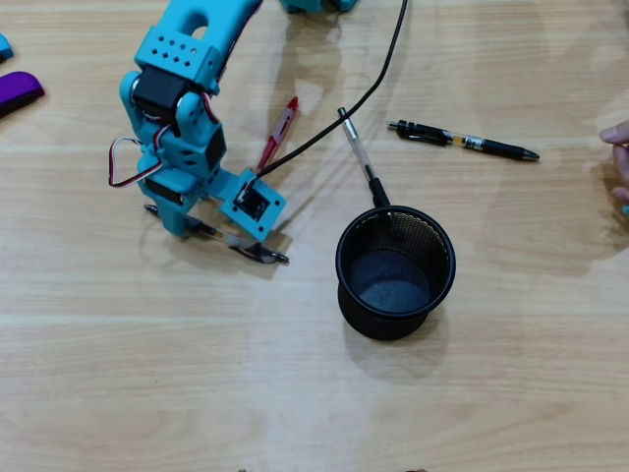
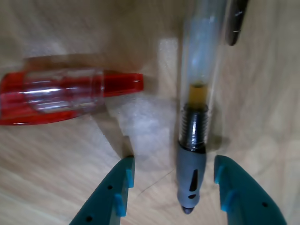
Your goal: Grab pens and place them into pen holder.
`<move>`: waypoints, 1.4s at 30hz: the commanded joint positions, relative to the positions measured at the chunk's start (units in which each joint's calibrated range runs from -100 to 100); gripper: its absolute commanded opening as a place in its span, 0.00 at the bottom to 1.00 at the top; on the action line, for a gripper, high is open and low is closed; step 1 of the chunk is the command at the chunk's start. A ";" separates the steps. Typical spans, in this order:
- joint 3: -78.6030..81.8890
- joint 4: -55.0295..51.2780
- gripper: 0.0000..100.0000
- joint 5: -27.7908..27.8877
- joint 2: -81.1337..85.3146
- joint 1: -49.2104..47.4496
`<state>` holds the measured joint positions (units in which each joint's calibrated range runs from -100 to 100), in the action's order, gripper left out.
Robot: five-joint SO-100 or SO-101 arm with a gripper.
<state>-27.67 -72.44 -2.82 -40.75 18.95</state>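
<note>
In the wrist view my gripper (image 2: pixel 173 190) is open, and its teal fingers (image 2: pixel 117 192) straddle the grey-gripped tip of a clear pen (image 2: pixel 193 140) without touching it. A red and clear pen (image 2: pixel 61 96) lies to its left. Seen from overhead, the gripper (image 1: pixel 203 228) is down at the table over that clear pen (image 1: pixel 257 253), left of the black mesh pen holder (image 1: pixel 395 228). The red pen (image 1: pixel 279 131) lies right of the arm. A grey and clear pen (image 1: pixel 360 155) leans toward the holder's rim. Farther right lies a black pen with an amber band (image 1: pixel 462 141).
A chunky purple object (image 1: pixel 18 90) sits at the left edge in the overhead view. A person's fingers (image 1: pixel 619 162) show at the right edge. A black cable (image 1: pixel 378 79) runs from the wrist camera up across the table.
</note>
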 commanded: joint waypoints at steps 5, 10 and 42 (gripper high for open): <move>2.27 6.04 0.01 -0.27 1.62 0.08; -3.70 3.12 0.01 -0.32 12.01 1.77; 50.26 68.01 0.03 -49.88 38.98 -31.53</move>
<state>20.58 -6.80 -52.63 -5.04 -12.54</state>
